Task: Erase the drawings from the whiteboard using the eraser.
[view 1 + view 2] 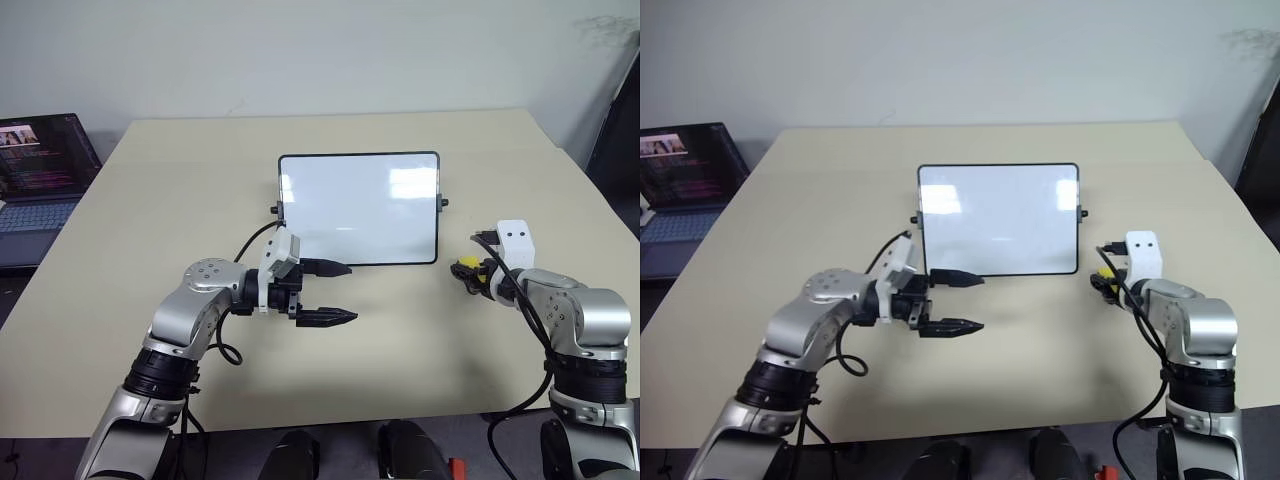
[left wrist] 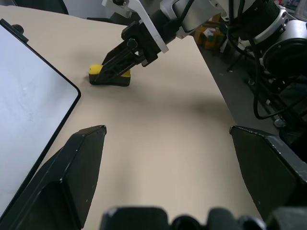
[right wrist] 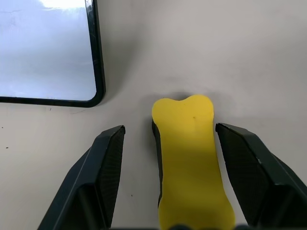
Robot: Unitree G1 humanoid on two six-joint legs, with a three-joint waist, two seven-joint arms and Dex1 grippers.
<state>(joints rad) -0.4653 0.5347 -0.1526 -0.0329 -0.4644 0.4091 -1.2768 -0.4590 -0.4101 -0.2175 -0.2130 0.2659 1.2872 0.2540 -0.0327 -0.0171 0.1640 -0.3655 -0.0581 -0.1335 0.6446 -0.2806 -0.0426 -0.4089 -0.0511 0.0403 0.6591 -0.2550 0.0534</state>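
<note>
The whiteboard [image 1: 358, 208] stands in the middle of the table, glossy white in a thin black frame; no drawings show on its surface. The yellow eraser [image 3: 189, 158] rests on the table just right of the board's near right corner. My right gripper [image 3: 169, 128] is open around it, with a gap between each finger and the block. My left gripper [image 1: 350, 293] hovers open and empty at the board's near left corner, pointing right. In the left wrist view the eraser [image 2: 109, 76] sits beneath the right gripper's fingers [image 2: 117, 60].
An open laptop [image 1: 40, 170] stands off the table's far left side. The beige table [image 1: 180, 180] has bare surface all round the board. A dark object stands past the far right corner.
</note>
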